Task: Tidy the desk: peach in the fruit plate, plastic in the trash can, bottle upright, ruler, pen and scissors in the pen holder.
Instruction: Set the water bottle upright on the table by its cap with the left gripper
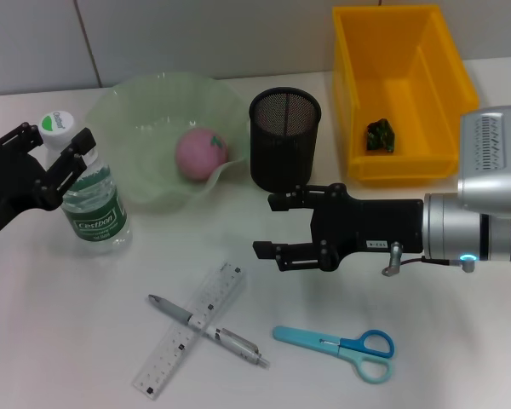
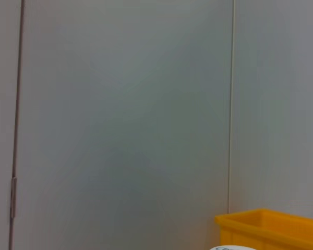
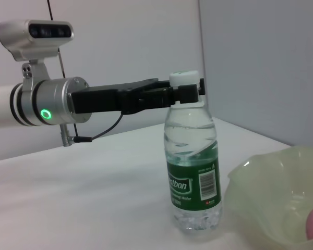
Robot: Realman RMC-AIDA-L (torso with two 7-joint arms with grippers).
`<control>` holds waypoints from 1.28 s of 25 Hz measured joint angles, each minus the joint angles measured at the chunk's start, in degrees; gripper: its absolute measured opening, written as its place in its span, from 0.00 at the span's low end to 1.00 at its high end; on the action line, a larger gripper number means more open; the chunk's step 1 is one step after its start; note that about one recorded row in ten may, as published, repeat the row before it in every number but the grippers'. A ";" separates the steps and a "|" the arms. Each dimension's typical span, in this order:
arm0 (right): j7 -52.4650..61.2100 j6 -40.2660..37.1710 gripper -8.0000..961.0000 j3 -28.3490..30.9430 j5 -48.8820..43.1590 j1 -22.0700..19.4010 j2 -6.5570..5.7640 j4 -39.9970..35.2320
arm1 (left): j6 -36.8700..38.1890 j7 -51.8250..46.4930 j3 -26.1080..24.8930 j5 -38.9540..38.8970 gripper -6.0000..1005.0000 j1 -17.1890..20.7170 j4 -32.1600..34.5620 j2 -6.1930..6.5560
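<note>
Bottle (image 1: 92,192) stands upright on the desk (image 1: 51,341), just beside the fruit plate (image 1: 145,111). Left gripper (image 1: 61,153) is at the neck under the white cap (image 1: 58,125); the right wrist view shows its jaws around the neck, but I can't tell whether they're clamped or already slack.

Peach (image 1: 201,154) is in the fruit plate, and a dark scrap of plastic (image 1: 381,135) lies in the yellow trash can (image 1: 398,34). So what's left looks like ruler (image 1: 190,329), pen (image 1: 209,330) and scissors (image 1: 339,348), all flat on the near desk. The pen lies across the ruler. Pen holder (image 1: 284,136) has nothing in it that I can see.

Right gripper (image 1: 281,226) hovers above the desk in front of the pen holder, jaws apart, holding nothing.

Risks:
- If the left arm pulls away sideways with the jaws still snug on the neck, the bottle tips, probably into the plate.
- Going for the ruler first would drag the pen along, as it sits on top. Pen first is safer.
- The ruler is thin and flat, so the jaws could slide off it.
- Long items hitting the holder's rim could topple it.
</note>
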 joint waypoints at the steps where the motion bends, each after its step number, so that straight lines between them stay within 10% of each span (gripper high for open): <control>1: 0.00 0.02 0.79 -0.12 0.00 0.00 0.00 0.00 | -0.03 0.17 0.00 -0.06 0.45 0.00 -0.06 -0.06; 32: 0.29 0.27 0.79 -0.33 0.00 0.08 0.01 0.22 | -1.94 0.49 0.01 0.02 0.45 -0.08 -0.12 -0.23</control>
